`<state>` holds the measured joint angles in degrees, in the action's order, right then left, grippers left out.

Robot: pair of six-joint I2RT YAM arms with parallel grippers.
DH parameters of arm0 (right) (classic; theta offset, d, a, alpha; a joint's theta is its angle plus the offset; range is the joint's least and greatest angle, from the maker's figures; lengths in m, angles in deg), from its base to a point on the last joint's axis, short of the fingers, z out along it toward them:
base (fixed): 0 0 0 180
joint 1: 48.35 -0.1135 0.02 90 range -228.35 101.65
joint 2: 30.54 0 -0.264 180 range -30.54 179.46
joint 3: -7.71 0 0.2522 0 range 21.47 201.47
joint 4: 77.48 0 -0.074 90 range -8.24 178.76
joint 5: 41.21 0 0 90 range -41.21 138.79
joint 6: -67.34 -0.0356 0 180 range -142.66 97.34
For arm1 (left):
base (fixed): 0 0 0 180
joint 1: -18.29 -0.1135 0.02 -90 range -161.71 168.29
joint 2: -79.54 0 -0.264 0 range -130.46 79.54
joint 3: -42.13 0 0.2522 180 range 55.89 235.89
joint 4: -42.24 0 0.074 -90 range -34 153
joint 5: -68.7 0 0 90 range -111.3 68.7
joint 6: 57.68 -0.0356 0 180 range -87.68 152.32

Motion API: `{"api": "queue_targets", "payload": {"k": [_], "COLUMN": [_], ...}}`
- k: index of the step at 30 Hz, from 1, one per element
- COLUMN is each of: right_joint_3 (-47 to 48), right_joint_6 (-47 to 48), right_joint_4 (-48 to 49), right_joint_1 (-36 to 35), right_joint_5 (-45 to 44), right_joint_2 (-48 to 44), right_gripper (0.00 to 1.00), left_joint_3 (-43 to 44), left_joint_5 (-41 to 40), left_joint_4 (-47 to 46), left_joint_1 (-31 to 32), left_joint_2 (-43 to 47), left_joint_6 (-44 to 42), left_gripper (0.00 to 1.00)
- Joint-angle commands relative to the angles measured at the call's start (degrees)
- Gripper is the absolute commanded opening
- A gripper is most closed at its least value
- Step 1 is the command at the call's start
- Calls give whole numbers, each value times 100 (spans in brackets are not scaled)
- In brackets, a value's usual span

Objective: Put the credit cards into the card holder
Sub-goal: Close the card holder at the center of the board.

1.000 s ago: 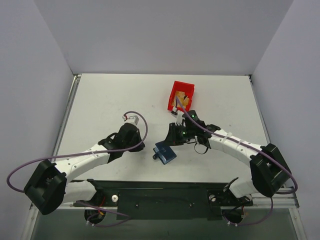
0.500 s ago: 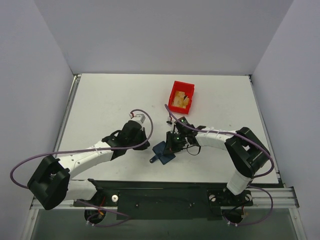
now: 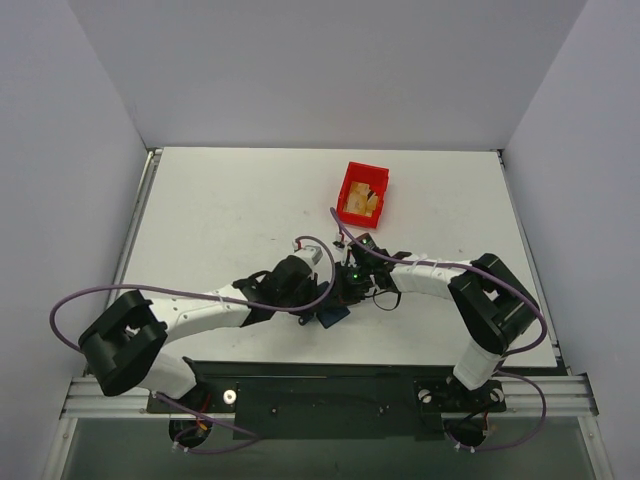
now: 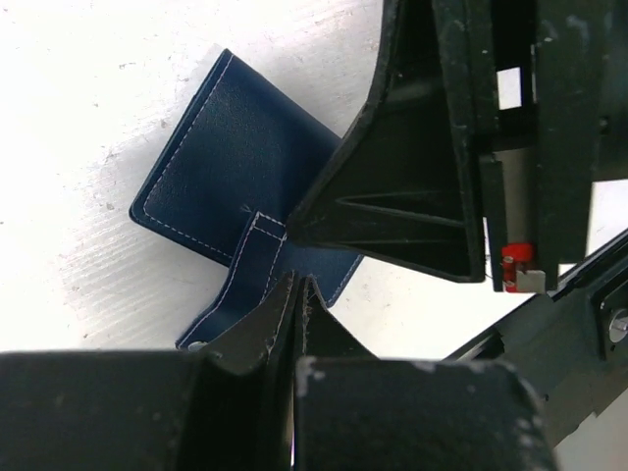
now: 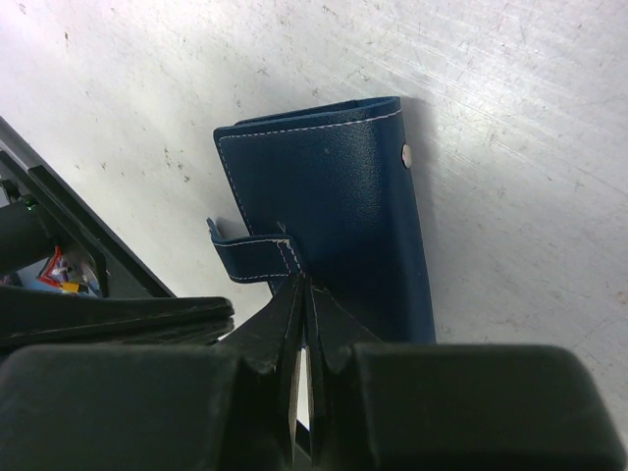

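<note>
Nothing is stowed yet: the credit cards [image 3: 358, 207] lie in the red bin [image 3: 367, 171], well apart from the card holder [image 5: 334, 196] — folded on the table [image 3: 220, 200] between my left gripper [image 4: 296, 285] and right gripper [image 5: 302, 283], both pinched together beside its strap [image 5: 250, 257], gripping nothing I can see.

White arms [image 3: 200, 315], black joints [image 3: 122, 345], purple cables [image 3: 160, 289]

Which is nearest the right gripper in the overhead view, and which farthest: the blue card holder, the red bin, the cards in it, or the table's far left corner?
1. card holder, directly under the right gripper.
2. red bin and the credit cards inside it, farther back; these two are too close to call.
3. table's far left corner, away to the left.
</note>
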<state>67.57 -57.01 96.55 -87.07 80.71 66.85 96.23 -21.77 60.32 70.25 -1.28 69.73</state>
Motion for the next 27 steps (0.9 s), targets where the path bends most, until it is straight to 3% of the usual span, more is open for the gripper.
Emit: {"api": "queue_targets", "payload": {"k": [1, 14, 18, 20, 22, 27], "right_joint_3": [-111, 12, 12, -5, -31, -198], "right_joint_6": [77, 191, 314, 402, 472, 587], "right_joint_4": [-67, -365, -533, -629, -700, -709], "right_joint_1": [-30, 207, 347, 470, 610, 866], "right_joint_5": [-204, 25, 25, -45, -72, -81], "right_joint_2": [88, -588, -948, -1080, -1168, -1108], "right_gripper": [0, 5, 17, 31, 38, 45], "left_joint_3": [1, -474, -501, -509, -492, -422], "left_joint_5": [-84, -287, -305, -296, -287, -243], "left_joint_4": [-544, -554, -616, -651, -660, -616], "left_joint_1": [24, 24, 15, 15, 24, 15], "left_joint_2": [-206, -470, -593, -637, -663, -611], "left_joint_6": [74, 179, 205, 214, 223, 197], "left_gripper": [0, 0, 0, 0, 0, 0]}}
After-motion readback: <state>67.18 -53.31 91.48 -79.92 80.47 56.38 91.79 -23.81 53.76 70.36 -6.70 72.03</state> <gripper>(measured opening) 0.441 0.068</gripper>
